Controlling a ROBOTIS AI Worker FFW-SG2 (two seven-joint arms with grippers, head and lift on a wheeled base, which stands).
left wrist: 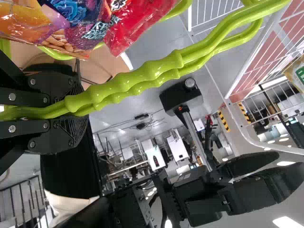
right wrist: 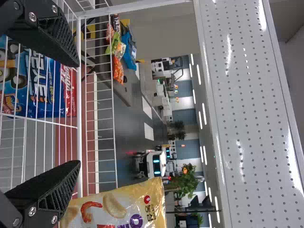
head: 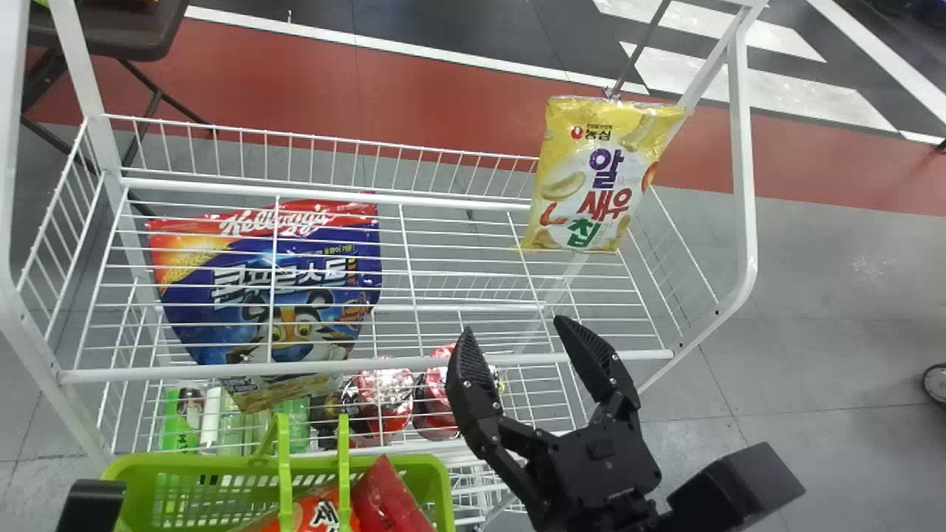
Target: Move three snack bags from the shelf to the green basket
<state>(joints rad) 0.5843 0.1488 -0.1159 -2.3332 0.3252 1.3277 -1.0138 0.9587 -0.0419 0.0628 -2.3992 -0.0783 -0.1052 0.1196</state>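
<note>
in the head view the yellow snack bag (head: 591, 177) stands upright at the right side of the wire shelf (head: 222, 367), and a blue-and-red cereal pouch (head: 318, 288) is at the left. the green basket (head: 177, 462) is low in front of the shelf, with a red bag (head: 392, 502) and an orange one in it. the right gripper (head: 514, 329) is at the shelf's front rail, to the left of the yellow bag, so that bag looks like the next pick. to do it well, i'd shift right until the gap faces the bag's middle, go in above the rail, and close softly; a hard push could tip it backwards or crush the chips. then lift clear of the rail before swinging left.

in the left wrist view the left gripper (left wrist: 78, 111) is closed around the basket's handles (left wrist: 128, 80). it should keep the basket level for the drop.

in the right wrist view the right gripper's fingers are spread wide, with nothing between them. the yellow bag is close beside one finger, outside the gap; whether they touch, i can't tell. closing from here would miss it.
</note>
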